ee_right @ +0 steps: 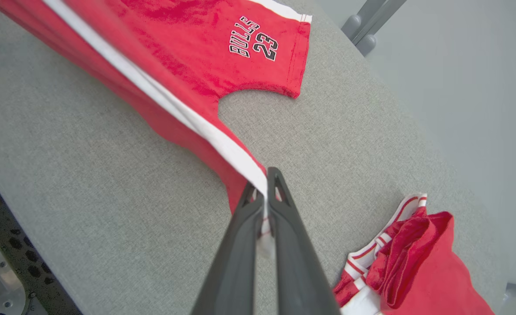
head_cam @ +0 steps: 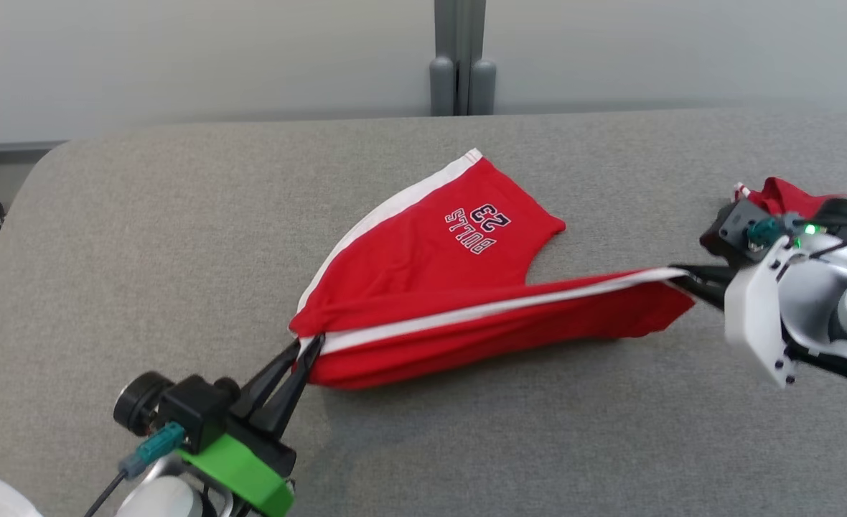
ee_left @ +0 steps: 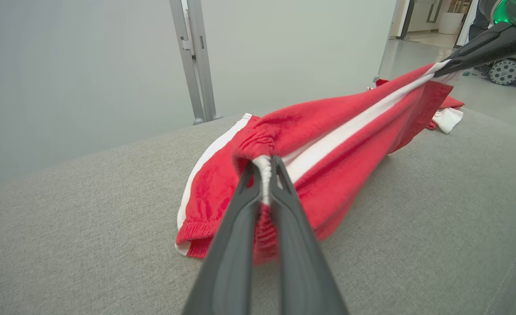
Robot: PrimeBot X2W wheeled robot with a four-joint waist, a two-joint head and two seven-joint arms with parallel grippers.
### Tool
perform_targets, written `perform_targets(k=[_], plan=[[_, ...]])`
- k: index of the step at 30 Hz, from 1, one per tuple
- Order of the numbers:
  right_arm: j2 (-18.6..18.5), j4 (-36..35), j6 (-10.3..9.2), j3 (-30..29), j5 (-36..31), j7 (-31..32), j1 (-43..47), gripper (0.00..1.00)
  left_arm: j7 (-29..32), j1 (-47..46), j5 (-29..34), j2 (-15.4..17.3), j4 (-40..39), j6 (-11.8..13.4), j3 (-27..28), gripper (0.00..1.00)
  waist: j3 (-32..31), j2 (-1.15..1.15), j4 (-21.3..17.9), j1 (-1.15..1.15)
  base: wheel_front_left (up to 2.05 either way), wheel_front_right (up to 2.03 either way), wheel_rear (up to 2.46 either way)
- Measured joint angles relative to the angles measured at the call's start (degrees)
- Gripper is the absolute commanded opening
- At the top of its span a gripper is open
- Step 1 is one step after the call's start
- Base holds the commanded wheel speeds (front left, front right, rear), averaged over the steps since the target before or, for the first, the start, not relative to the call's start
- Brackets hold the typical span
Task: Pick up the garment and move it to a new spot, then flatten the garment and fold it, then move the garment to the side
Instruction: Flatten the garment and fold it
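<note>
We hold the red garment [head_cam: 423, 287] stretched across the middle of the grey worktop [head_cam: 179, 251]: left fingers [head_cam: 296, 382] pinched tight on its near-left corner, right fingers [head_cam: 703, 283] on its white-striped right end.

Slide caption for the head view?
Left gripper and right gripper, both shut, hold the red shorts by opposite ends of one white side stripe, stretched over the grey table.
</note>
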Motion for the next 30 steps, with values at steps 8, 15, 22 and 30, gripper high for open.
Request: perform_targets(k=[8, 15, 22, 30], plan=[[0.2, 3.4, 0.0, 0.0, -3.6, 2.8, -11.8, 0.0, -0.1, -8.8, 2.0, -6.4, 4.4, 0.0, -0.4, 0.0, 5.9, 0.0, 3.9, 0.0, 0.0, 0.0, 0.0], [2.3, 6.1, 0.0, 0.0, -7.1, 7.0, -17.7, 0.0, -0.1, -13.2, 2.4, -11.2, 9.1, 0.0, -0.8, 0.0, 10.7, 0.0, 8.2, 0.0, 0.0, 0.0, 0.0], [2.5, 6.8, 0.0, 0.0, -11.7, 11.2, -21.2, 0.0, -0.1, -16.8, 2.4, -15.3, 12.2, 0.0, -0.2, 0.0, 15.1, 0.0, 11.9, 0.0, 0.0, 0.0, 0.0], [2.9, 8.6, 0.0, 0.0, -17.4, 11.5, -25.5, 0.0, -0.1, -21.6, 2.9, -19.2, 14.5, 0.0, 0.4, 0.0, 21.5, 0.0, 16.0, 0.01, 0.0, 0.0, 0.0]])
